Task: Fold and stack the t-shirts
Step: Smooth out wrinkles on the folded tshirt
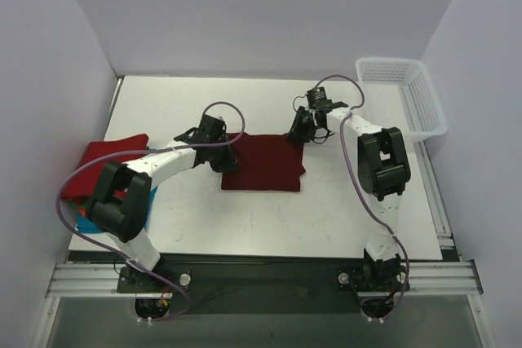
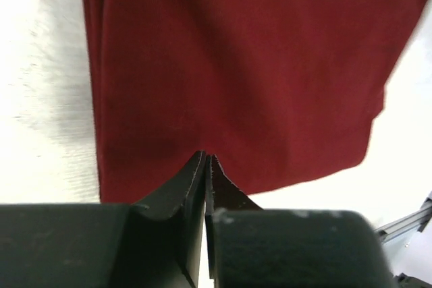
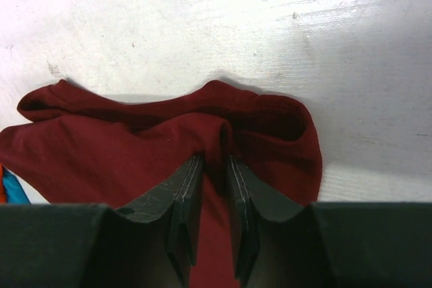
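A dark maroon t-shirt (image 1: 265,165) lies partly folded as a rectangle in the middle of the table. My left gripper (image 1: 214,132) is over the middle of its left edge; in the left wrist view the jaws (image 2: 206,158) are shut tip to tip over the shirt (image 2: 236,65), with no cloth seen between them. My right gripper (image 1: 303,126) is at the far right corner. In the right wrist view it (image 3: 214,160) is shut on a raised fold of the maroon shirt (image 3: 121,146). A bright red shirt (image 1: 106,165) lies at the left edge over a blue one (image 1: 86,222).
A white mesh basket (image 1: 404,103) stands at the back right. White walls close in the back and both sides of the table (image 1: 245,218). A bit of blue cloth (image 3: 13,190) shows at the left edge of the right wrist view.
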